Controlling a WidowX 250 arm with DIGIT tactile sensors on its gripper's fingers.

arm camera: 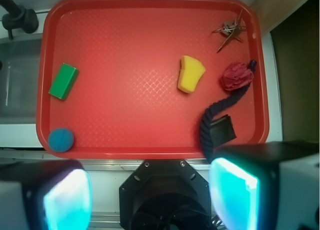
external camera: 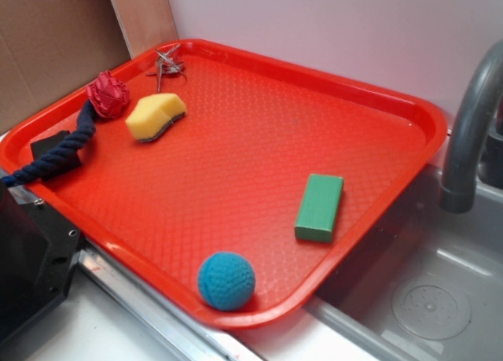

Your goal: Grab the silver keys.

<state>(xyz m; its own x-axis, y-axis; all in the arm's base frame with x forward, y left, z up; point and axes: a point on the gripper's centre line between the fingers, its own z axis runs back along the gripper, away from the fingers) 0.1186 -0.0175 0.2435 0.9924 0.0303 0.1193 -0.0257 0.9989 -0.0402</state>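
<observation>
The tool [arm camera: 150,190] sits at the bottom of the wrist view, its two pale fingers [arm camera: 67,197] spread wide apart with nothing between them, hanging off the near edge of the red tray [arm camera: 150,4] and well away from everything on it. That high, pulled-back stance looks like a survey position: the whole tray fits in the frame, so a target can be picked before any descent.

The silver keys [arm camera: 229,32] lie in the upper right corner of the wrist view, splayed flat from their ring, close against the tray's raised rim. In the exterior view the same bunch [external camera: 167,64] is at the top left, tucked into the far corner. Being thin and flat, they will probably need a low, careful pinch, and the rim beside them leaves little room on that side.

Between the tool and the keys lie a yellow sponge [arm camera: 190,73] and a red knot [arm camera: 236,75] on a dark blue rope [arm camera: 212,117]. A green block [arm camera: 63,81] and a blue ball [arm camera: 61,139] sit at the far left of the wrist view, well clear.
</observation>
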